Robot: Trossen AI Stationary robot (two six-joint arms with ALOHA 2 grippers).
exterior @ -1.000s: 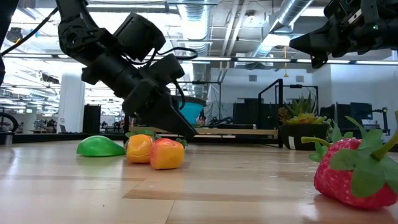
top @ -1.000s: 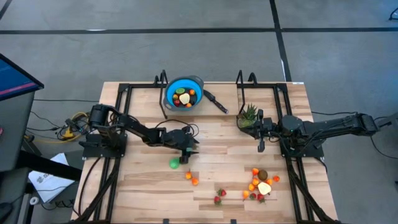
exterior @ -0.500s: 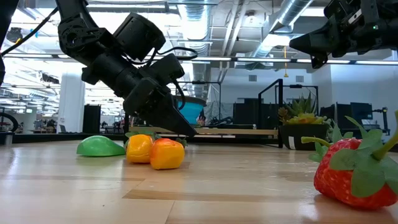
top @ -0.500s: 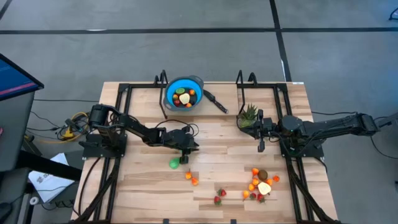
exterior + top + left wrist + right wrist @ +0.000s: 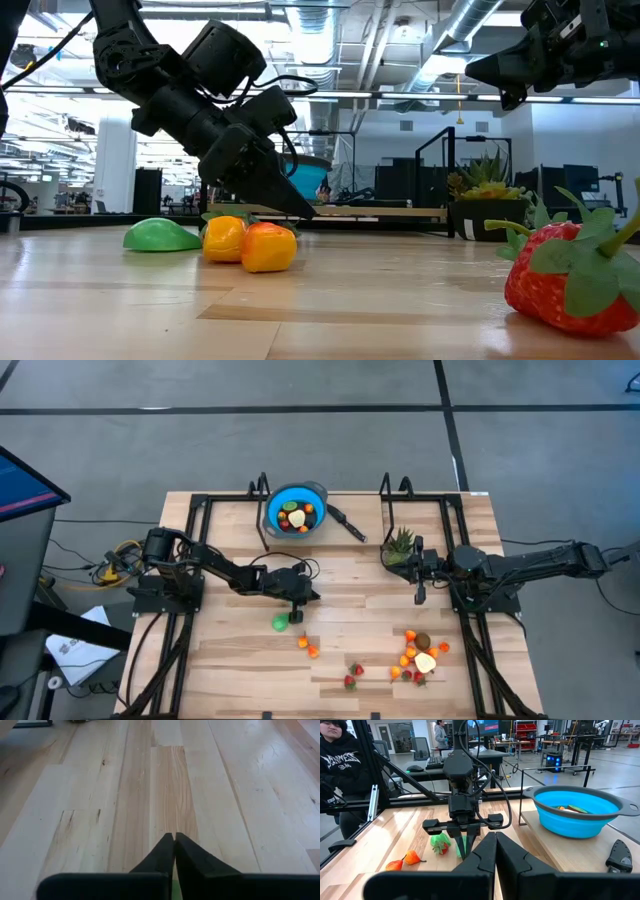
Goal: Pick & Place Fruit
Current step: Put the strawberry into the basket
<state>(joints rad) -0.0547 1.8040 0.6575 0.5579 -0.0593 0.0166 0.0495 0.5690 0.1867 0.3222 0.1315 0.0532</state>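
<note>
Desk (image 5: 240,650): wooden, carrying all I see. Blue bowl (image 5: 296,510), far centre, already holds several fruit pieces. My left gripper (image 5: 297,614), mid-desk, jaws clenched on nothing, tips just above the green fruit (image 5: 280,623). My right gripper (image 5: 419,598) waits right of centre, jaws clenched, empty. Loose fruit: a cluster (image 5: 420,656) near right, two orange pieces (image 5: 308,647) and strawberries (image 5: 354,675) near centre.

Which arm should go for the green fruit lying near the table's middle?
Left. The left gripper hangs shut just above the green fruit, while the right gripper waits shut far off beside the spiky plant.
</note>
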